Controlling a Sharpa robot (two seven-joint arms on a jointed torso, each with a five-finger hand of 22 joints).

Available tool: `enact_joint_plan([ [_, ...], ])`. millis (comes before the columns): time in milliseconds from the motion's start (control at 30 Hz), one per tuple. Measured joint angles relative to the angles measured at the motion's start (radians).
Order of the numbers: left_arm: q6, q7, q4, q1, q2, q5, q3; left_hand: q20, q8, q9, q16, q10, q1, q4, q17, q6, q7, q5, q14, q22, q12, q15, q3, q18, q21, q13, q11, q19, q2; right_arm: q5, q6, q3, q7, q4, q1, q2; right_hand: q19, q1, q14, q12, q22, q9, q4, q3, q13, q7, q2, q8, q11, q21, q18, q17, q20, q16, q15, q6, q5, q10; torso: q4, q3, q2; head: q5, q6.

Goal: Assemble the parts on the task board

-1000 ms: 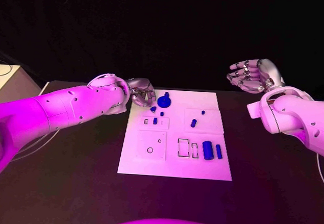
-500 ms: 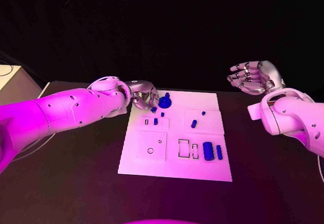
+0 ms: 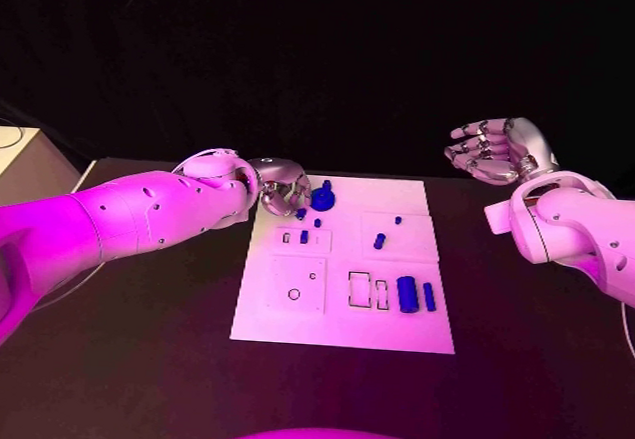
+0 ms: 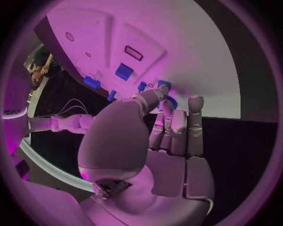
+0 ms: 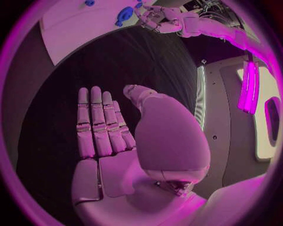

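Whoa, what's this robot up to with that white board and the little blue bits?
It is assembling small blue parts on a white task board. Its left hand is at the board's far left corner, fingers right by a large blue part; whether it grips it I cannot tell. The right hand hangs open off to the side, holding nothing. Other blue parts lie spread over the board.

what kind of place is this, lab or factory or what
Probably a robotics lab or test bench, not a factory line: a white task board with small blue parts lies on a black table against a dark backdrop, with cabling at the table's side.
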Motion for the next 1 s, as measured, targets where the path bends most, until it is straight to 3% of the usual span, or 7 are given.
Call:
enact_joint_plan([
  [767, 0.065, -0.025, -0.002, 0.001, 0.012, -0.013, 0.002, 0.002, -0.026, -0.02, 0.022, -0.022, -0.03, 0.015, 0.026, 0.002, 0.002, 0.0, 0.013, 0.018, 0.053, -0.001, 0.018, 0.0, 0.014, 0.021, 0.0, 0.013, 0.001, 0.0, 0.004, 0.0, -0.001, 0.0, 0.0, 0.001, 0.0, 0.0, 0.0, 0.0, -0.003, 0.0, 0.0, 0.0, -0.001, 0.002, 0.0, 0.0, 0.0, 0.0, 0.0, -0.001, 0.0, -0.004, 0.0, 0.002, 0.0, 0.0, 0.0012, -0.0012, -0.001, -0.004, -0.005],
  [1000, 0.075, -0.031, -0.003, 0.002, 0.014, -0.013, 0.003, 0.002, -0.034, -0.027, 0.025, -0.021, -0.034, 0.021, 0.028, -0.009, 0.013, 0.0, 0.016, 0.019, 0.057, 0.002, 0.023, 0.0, 0.014, 0.021, 0.0, 0.013, 0.005, 0.0, 0.005, 0.0, -0.002, 0.0, 0.0, 0.001, 0.0, 0.0, 0.0, 0.0, -0.003, 0.0, 0.0, 0.0, -0.001, 0.004, 0.0, 0.0, 0.0, 0.0, 0.0, -0.001, 0.0, -0.004, 0.0, 0.004, 0.0, 0.0, 0.0011, -0.0012, -0.001, -0.004, -0.006],
])
